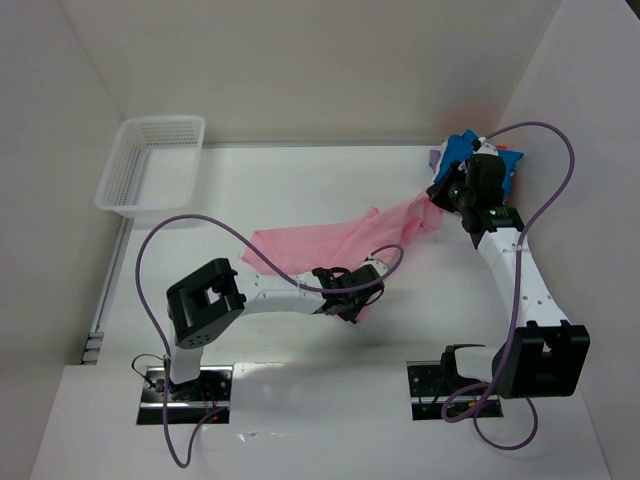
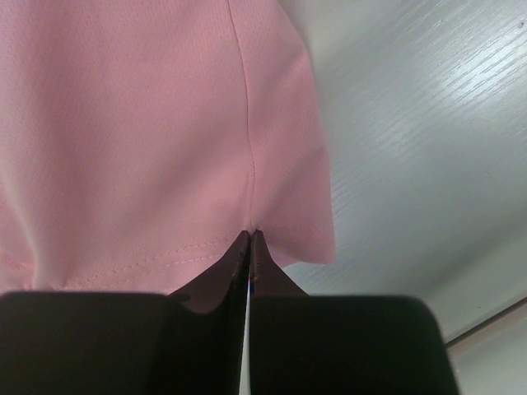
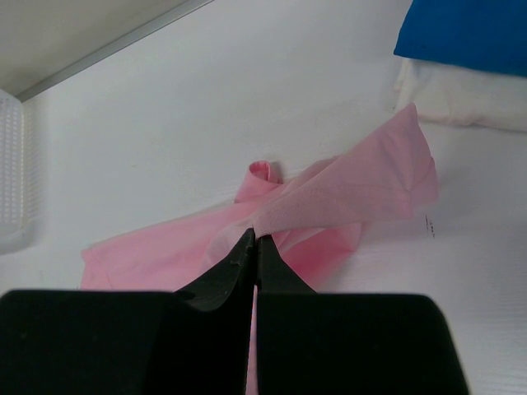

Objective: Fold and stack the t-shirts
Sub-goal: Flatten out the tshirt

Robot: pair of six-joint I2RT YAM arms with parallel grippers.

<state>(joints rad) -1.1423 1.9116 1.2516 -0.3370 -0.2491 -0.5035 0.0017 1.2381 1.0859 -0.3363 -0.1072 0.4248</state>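
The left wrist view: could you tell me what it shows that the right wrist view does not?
Only the left wrist: the pink t-shirt's stitched hem and seam, close up. Only the right wrist: the blue t-shirt, a white t-shirt under it, the basket's edge. Shared: pink cloth pinched by shut fingers, left gripper and right gripper.

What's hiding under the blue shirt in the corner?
White cloth lies right under the blue shirt, and a bit of lavender cloth peeks out beside the pile. How many shirts are stacked there cannot be seen; the blue one covers them.
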